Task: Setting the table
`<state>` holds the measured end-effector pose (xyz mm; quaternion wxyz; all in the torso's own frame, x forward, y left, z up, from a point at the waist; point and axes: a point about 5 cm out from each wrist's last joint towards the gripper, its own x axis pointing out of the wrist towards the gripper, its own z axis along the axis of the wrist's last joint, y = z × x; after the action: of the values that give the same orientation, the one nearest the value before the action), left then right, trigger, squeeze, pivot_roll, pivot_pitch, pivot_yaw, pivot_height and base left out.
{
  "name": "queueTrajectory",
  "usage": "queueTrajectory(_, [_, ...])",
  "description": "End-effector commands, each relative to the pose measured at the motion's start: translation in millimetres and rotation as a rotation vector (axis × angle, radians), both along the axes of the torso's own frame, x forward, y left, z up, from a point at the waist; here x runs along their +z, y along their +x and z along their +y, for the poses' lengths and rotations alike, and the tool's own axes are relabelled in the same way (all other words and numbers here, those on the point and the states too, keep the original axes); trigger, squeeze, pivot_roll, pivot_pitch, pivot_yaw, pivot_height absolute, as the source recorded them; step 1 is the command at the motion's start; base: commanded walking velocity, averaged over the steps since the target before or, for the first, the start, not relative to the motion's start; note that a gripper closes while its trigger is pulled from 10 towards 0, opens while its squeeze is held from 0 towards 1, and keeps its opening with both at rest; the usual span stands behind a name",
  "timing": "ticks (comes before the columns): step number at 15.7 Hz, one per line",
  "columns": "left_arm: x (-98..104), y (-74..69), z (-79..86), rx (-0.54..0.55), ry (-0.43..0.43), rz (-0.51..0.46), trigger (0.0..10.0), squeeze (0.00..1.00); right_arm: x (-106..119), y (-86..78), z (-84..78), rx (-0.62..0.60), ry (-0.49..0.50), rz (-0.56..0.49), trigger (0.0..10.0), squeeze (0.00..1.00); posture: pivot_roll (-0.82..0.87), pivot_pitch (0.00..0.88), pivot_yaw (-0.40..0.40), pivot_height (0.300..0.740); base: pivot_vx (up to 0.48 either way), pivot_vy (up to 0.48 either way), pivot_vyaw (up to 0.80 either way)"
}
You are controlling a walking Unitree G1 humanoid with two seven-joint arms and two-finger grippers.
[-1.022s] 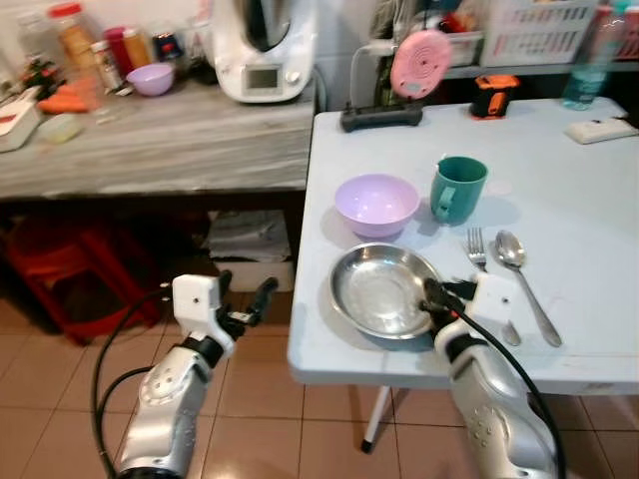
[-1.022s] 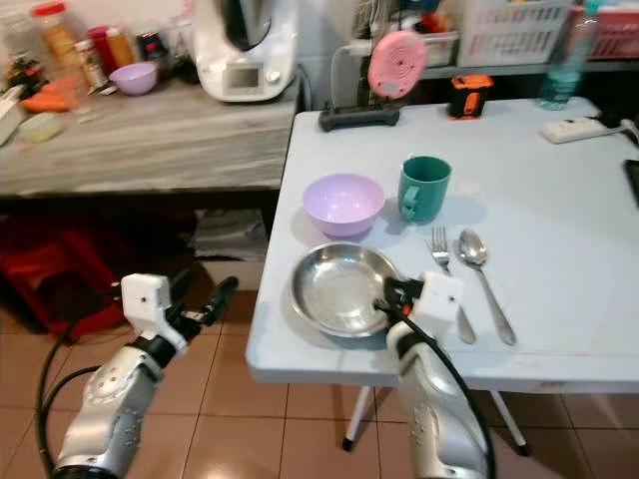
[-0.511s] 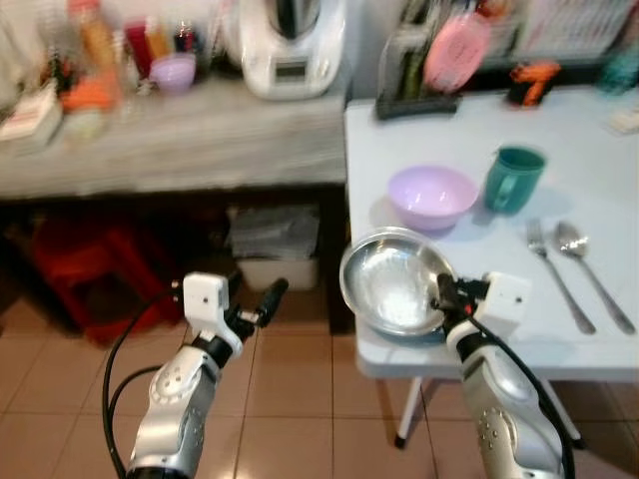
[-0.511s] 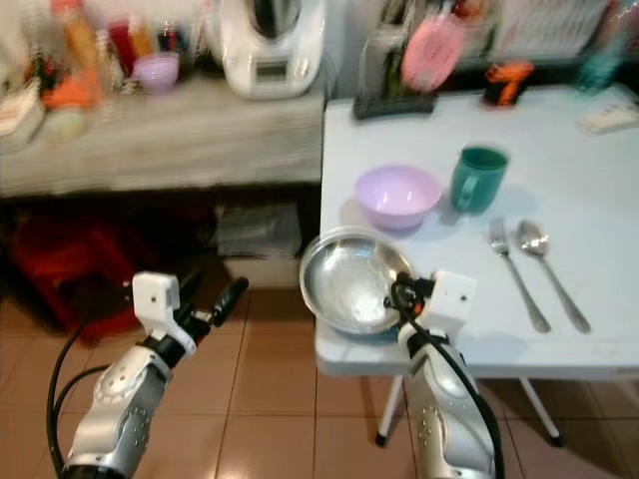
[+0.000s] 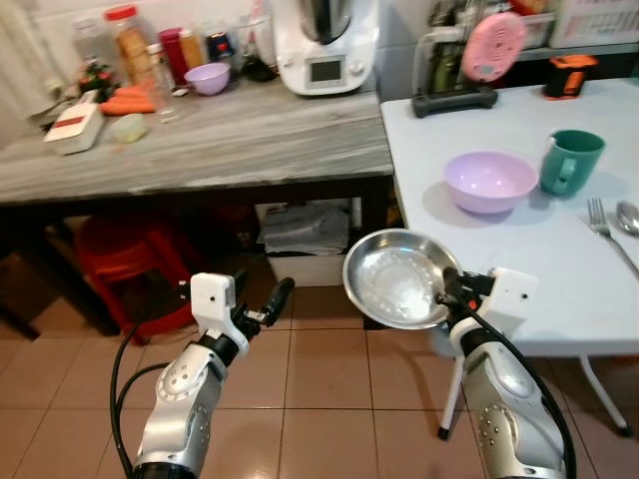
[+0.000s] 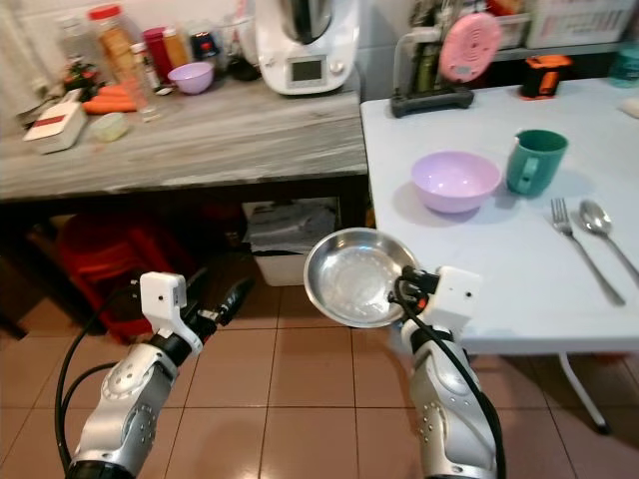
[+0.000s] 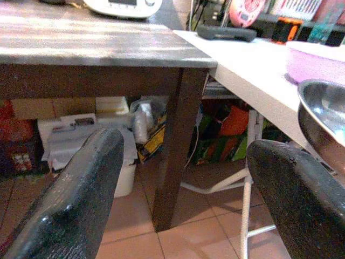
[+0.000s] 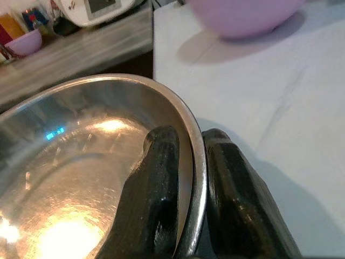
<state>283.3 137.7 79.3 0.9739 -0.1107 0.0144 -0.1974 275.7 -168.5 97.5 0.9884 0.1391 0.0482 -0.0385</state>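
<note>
The right arm is bent upward in front of the body, its right pincer raised at about bench height with one black finger inside and the other outside the rim of a steel plate, clamped on it and holding it tilted in the air. The left arm is also bent upward, lower and out to the robot's left, its left pincer pointing forward with the two fingers spread wide apart and nothing between them.
</note>
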Motion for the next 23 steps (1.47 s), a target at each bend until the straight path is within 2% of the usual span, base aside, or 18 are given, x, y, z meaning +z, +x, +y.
queueTrajectory(1, [-2.8,-1.2,14.6,0.032,0.028,0.009,10.0,0.0,4.4,1.9,12.1,0.031,0.027,-0.017,10.0,0.0,-0.06,0.0,0.121,0.74,0.0,0.394,0.0])
queueTrajectory(8, [-3.6,1.4,14.1,0.041,0.033,0.003,10.0,0.0,19.2,6.3,7.6,0.013,0.0,-0.09,10.0,0.0,-0.06,0.0,0.117,0.74,0.0,0.396,0.0])
queueTrajectory(12, [-0.6,6.1,26.2,0.142,0.071,-0.022,10.0,0.0,22.3,5.9,6.4,0.013,-0.033,-0.112,10.0,0.0,-0.06,0.0,0.111,0.74,0.0,0.405,0.0])
queueTrajectory(13, [1.6,8.4,33.5,0.202,0.094,-0.036,10.0,0.0,25.6,5.5,4.7,0.005,-0.063,-0.13,10.0,0.0,-0.06,0.0,0.109,0.74,0.0,0.405,0.0])
queueTrajectory(14, [2.4,8.9,36.8,0.232,0.109,-0.043,10.0,0.0,27.9,5.3,2.9,-0.003,-0.101,-0.143,10.0,0.0,-0.06,0.0,0.108,0.74,0.0,0.405,0.0])
queueTrajectory(16, [2.4,7.2,43.0,0.28,0.124,-0.046,10.0,0.0,30.9,5.1,0.0,-0.017,-0.109,-0.154,10.0,0.0,-0.06,0.0,0.106,0.74,0.0,0.403,0.0])
queueTrajectory(20, [-3.9,-1.9,35.3,0.245,0.11,-0.045,10.0,0.0,31.7,5.1,-1.4,-0.023,-0.125,-0.16,10.0,0.0,-0.06,0.0,0.103,0.74,0.0,0.202,0.0])
queueTrajectory(23, [-0.6,-2.3,26.8,0.196,0.06,-0.058,10.0,0.0,32.5,5.6,-0.2,-0.025,-0.132,-0.168,10.0,0.0,-0.05,0.0,0.1,0.74,0.0,0.0,0.0])
